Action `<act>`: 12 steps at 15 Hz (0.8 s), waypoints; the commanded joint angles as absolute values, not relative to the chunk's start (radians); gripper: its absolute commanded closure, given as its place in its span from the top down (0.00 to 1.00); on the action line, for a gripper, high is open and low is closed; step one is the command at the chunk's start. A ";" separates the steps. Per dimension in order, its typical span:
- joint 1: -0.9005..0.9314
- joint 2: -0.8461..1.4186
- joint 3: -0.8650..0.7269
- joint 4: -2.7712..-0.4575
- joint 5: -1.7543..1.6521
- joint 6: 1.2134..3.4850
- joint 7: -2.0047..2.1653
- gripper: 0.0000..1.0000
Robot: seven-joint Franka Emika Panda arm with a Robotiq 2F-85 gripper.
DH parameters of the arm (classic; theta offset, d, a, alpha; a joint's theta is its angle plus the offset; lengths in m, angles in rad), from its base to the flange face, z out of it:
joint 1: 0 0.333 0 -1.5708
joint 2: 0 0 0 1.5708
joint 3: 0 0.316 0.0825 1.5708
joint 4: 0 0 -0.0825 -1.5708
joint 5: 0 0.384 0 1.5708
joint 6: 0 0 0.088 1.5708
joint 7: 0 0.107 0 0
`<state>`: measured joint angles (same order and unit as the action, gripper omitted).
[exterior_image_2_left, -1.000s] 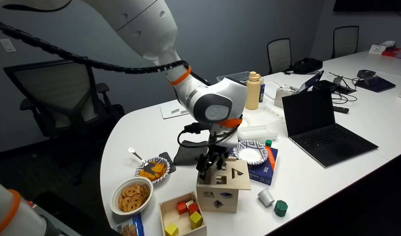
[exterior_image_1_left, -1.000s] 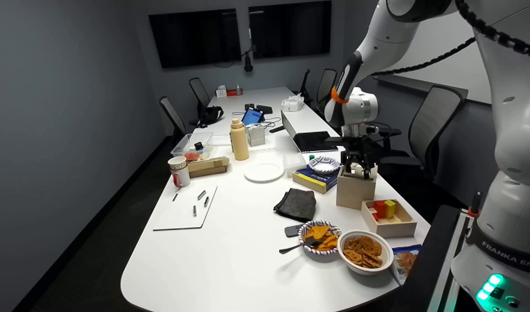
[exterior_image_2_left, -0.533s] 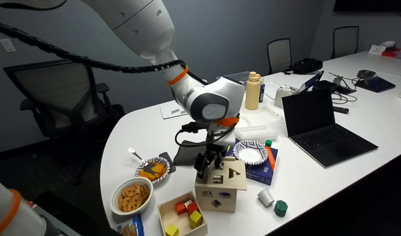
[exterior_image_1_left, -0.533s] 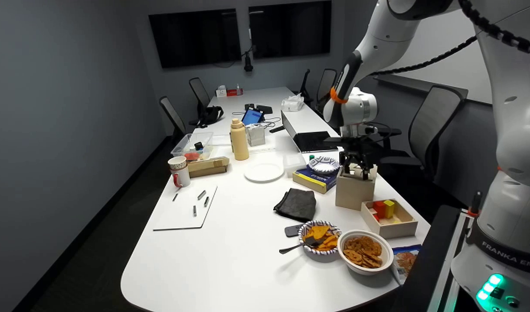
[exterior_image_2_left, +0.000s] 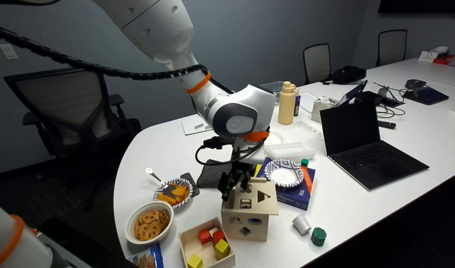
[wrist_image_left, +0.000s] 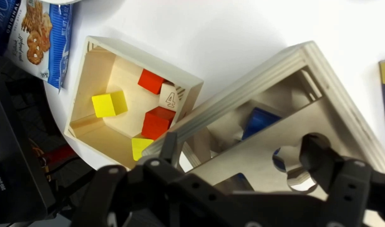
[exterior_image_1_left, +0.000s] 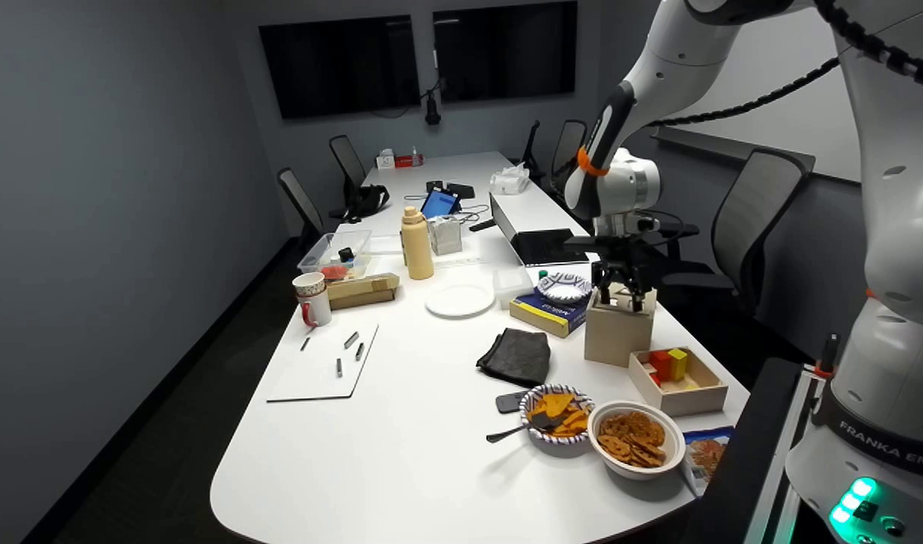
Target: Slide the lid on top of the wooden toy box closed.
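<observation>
Our jaws stand wide apart; we should push the lid point(wrist_image_left: 257, 157) level across the box point(exterior_image_2_left: 257, 232) toward its uncovered end, never pressing down.

Grey wall point(exterior_image_1_left: 121, 196) down one side; black baseboard point(exterior_image_1_left: 159, 397) met a dark floor point(exterior_image_1_left: 144, 476). Far wall point(exterior_image_1_left: 499, 125) carried two black screens point(exterior_image_1_left: 344, 68), side by side. Long white worktop point(exterior_image_1_left: 341, 468), near end rounded, ran toward them. Mesh-backed chairs point(exterior_image_1_left: 760, 219) stood along both sides. White board point(exterior_image_1_left: 805, 117) with grey ledge point(exterior_image_1_left: 726, 153) hung behind one. In an exterior view, pale switch plate point(exterior_image_2_left: 8, 51) showed on the wall. Light was muted, brightest on the worktop.
</observation>
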<state>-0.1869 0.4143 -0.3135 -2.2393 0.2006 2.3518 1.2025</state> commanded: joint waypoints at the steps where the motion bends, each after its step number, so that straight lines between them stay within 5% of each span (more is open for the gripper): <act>1: -0.180 0.373 -0.311 -2.272 0.194 2.345 1.207 1.00; 12: -0.186 0.365 -0.294 -2.277 0.214 2.316 1.195 1.00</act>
